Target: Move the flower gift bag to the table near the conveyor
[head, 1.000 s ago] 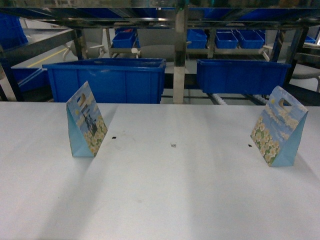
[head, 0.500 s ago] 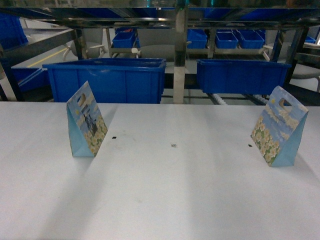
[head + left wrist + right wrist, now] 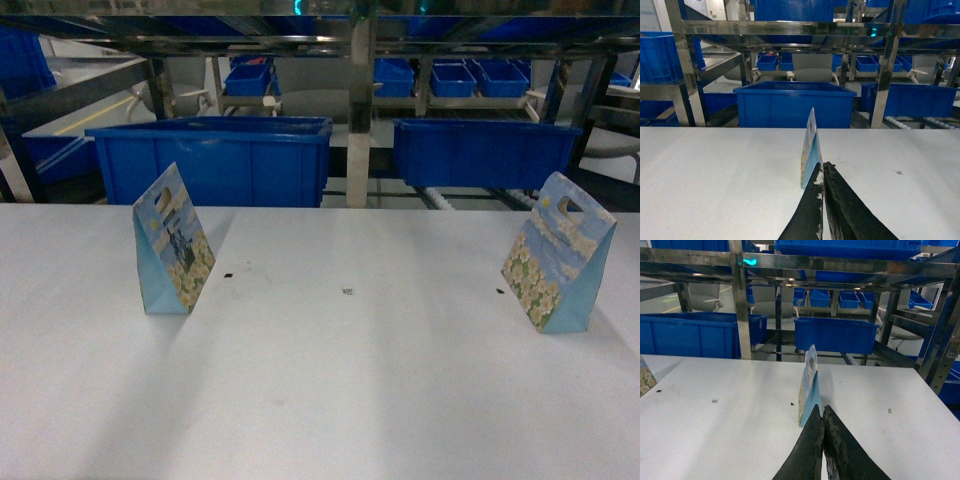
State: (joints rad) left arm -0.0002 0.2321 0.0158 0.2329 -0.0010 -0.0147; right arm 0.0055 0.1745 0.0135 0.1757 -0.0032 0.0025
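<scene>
I see two flower gift bags standing on the table (image 3: 320,400), the left bag (image 3: 172,245) at mid-left and the right bag (image 3: 558,255) at far right. The left gripper (image 3: 823,172) and right gripper (image 3: 822,415) both have jaws pressed together, empty, each still well back from the bags. The bags look like light, thin, easily crushed paper, so I'd pinch the stiff top fold, probably near the handle cutout.

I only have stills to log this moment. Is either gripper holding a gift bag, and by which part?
Nothing is held. The left gripper and right gripper are both shut and empty, each short of a gift bag standing on the table.
</scene>
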